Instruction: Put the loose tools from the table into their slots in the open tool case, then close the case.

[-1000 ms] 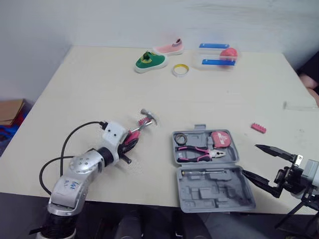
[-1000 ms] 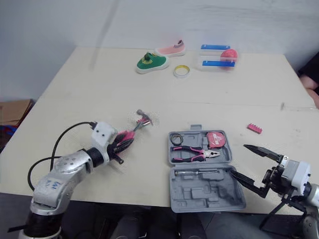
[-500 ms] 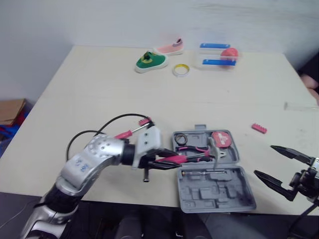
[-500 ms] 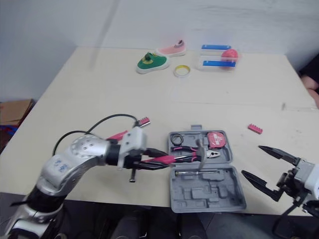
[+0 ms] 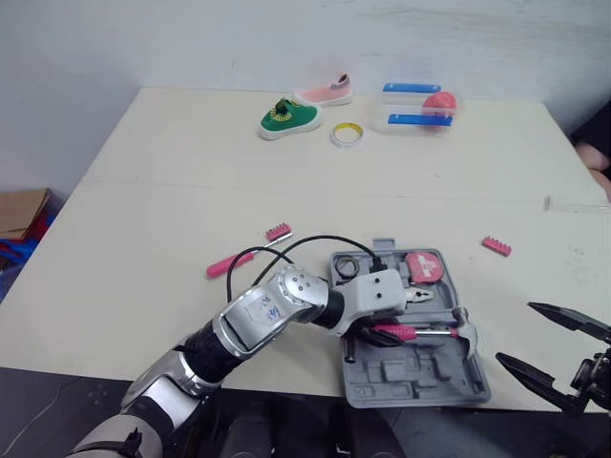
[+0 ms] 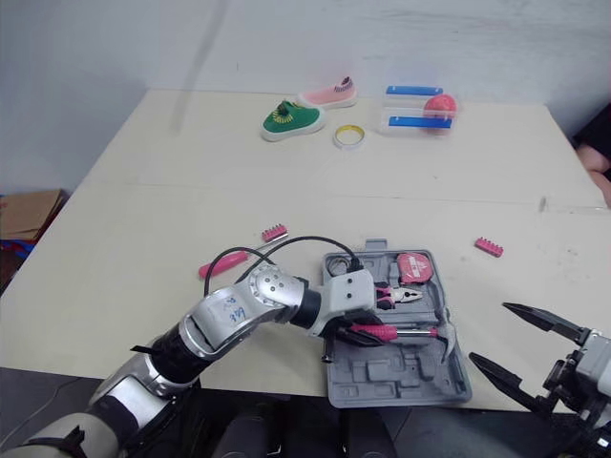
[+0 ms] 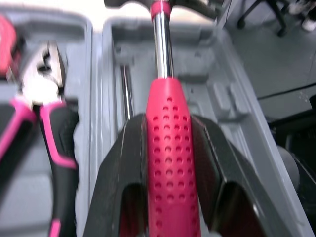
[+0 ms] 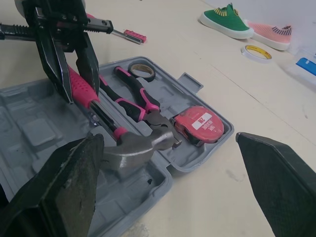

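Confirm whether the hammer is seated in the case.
Not seated: hammer gripped by left hand, its head over the case hinge ridge.

Left wrist view: hammer [image 7: 169, 163] head cut off by the frame edge; handle end cut off by the bottom frame edge.
Head views: pliers [image 5: 420, 294] handles hidden behind the left arm [image 5: 258, 324]. Right gripper [image 5: 516, 332] wrist cut off by the frame edge.
Hammer contact with the case [image 5: 420, 377]: cannot tell.

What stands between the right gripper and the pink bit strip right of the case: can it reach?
Probably yes: the right gripper is open and empty, nothing on the table lies between it and the pink bit strip, and the tool case sits aside.
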Motion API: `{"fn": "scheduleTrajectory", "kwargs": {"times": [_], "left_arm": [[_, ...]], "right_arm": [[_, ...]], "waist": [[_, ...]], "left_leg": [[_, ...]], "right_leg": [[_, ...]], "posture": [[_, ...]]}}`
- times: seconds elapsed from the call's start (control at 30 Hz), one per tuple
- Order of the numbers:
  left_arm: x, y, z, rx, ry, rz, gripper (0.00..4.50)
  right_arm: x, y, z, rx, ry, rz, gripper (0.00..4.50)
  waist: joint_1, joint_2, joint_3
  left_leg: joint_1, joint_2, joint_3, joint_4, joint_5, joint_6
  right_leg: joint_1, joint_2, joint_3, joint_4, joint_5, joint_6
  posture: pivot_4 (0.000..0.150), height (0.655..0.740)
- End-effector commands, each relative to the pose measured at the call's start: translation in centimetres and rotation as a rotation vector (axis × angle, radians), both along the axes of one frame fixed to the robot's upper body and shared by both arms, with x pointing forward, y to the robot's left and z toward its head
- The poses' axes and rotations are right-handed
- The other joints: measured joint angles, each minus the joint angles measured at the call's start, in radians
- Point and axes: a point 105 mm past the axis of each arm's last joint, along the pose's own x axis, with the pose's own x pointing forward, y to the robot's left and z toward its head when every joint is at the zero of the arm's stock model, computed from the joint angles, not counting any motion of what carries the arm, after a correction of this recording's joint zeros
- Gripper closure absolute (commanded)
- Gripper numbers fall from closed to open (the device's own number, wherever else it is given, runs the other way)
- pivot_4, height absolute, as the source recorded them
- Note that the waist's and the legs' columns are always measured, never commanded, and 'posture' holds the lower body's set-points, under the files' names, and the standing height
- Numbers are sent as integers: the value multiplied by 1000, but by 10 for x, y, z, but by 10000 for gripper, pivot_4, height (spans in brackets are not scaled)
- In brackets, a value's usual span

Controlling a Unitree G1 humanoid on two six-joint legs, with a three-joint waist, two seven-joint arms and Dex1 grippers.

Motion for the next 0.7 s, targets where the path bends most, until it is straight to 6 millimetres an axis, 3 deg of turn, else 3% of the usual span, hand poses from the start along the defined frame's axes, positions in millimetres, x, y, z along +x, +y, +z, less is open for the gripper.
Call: {"fn": "scheduleTrajectory", "kwargs": {"times": [0.03, 0.53, 0.7], "left_arm": [[-6, -7, 6, -8, -14, -26, 39043], [-13, -7, -18, 92, 43, -22, 39043], [-4, -11, -21, 82, -6, 27, 39043]], "right_arm": [[2, 1, 13, -7, -55, -7, 0], [5, 7, 13, -3, -51, 0, 0], [5, 9, 12, 4, -53, -2, 0]], "waist": [[-1, 0, 0], [0, 0, 0], [2, 0, 0]], "left_leg": [[0, 0, 0, 0, 0, 0], [0, 0, 0, 0, 0, 0], [0, -1, 0, 0, 0, 0]], "right_leg": [[0, 0, 0, 0, 0, 0], [0, -1, 0, 0, 0, 0], [1, -1, 0, 0, 0, 0]], "posture": [[1500, 7400], [1500, 7400], [1500, 7400]]}}
